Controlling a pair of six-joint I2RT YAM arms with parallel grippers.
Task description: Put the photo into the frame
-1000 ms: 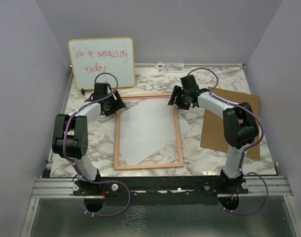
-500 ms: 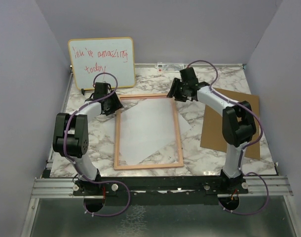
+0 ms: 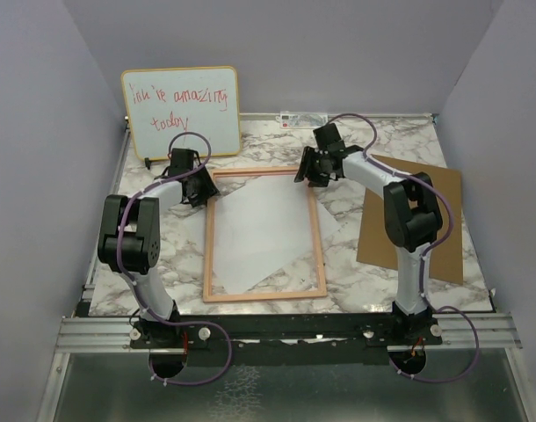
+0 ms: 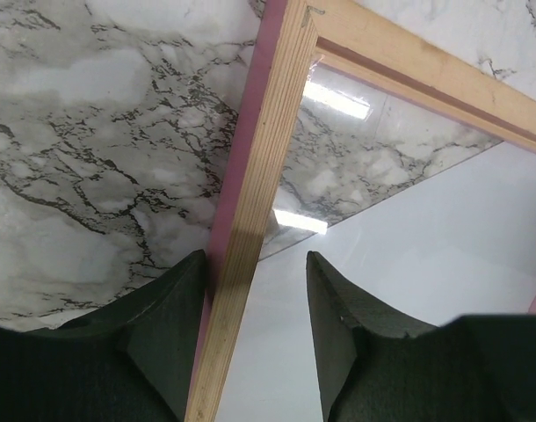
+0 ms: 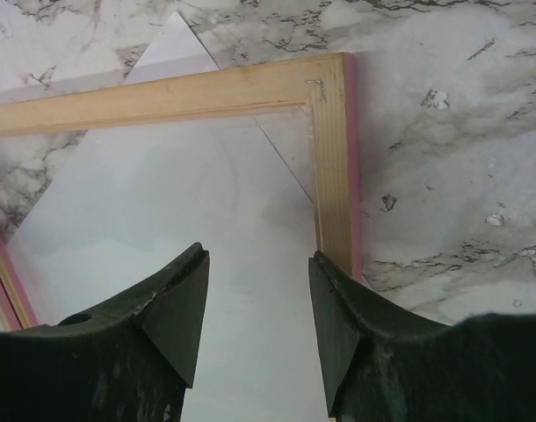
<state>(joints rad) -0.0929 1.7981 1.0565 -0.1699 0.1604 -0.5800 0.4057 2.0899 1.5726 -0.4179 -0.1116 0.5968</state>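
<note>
1. Top external view: both arms reach to the far end of the frame [image 3: 264, 296]. The left gripper [image 3: 195, 189] is at its far-left corner and the right gripper [image 3: 314, 170] at its far-right corner.
2. The photo [image 3: 264, 229] lies white side up and skewed. The wrist views suggest it sits under the frame, since the wooden rail crosses over a paper corner that pokes out just past the right gripper's fingertips.
3. Left gripper: the jaws are parted and straddle the left rail. The rail runs close along the outer finger [image 4: 167, 334], and a clear gap remains on the inner side. Nothing is clamped.
4. Right gripper: the jaws are parted over the pane and hold nothing. The right rail ends against the outer finger [image 5: 343, 325], so it is not between the two.
5. Step in hand, as I judge it: taking hold of the frame's far end so it can be lifted off the crooked print.
6. The next move calls for shifting the right jaws outward until they straddle their rail. Both grippers should then pinch and rise together, because uneven lifting could twist the frame or drag the paper.
7. The brown backing board [image 3: 373, 237] waits to the right of the frame, beneath the right arm.
</note>
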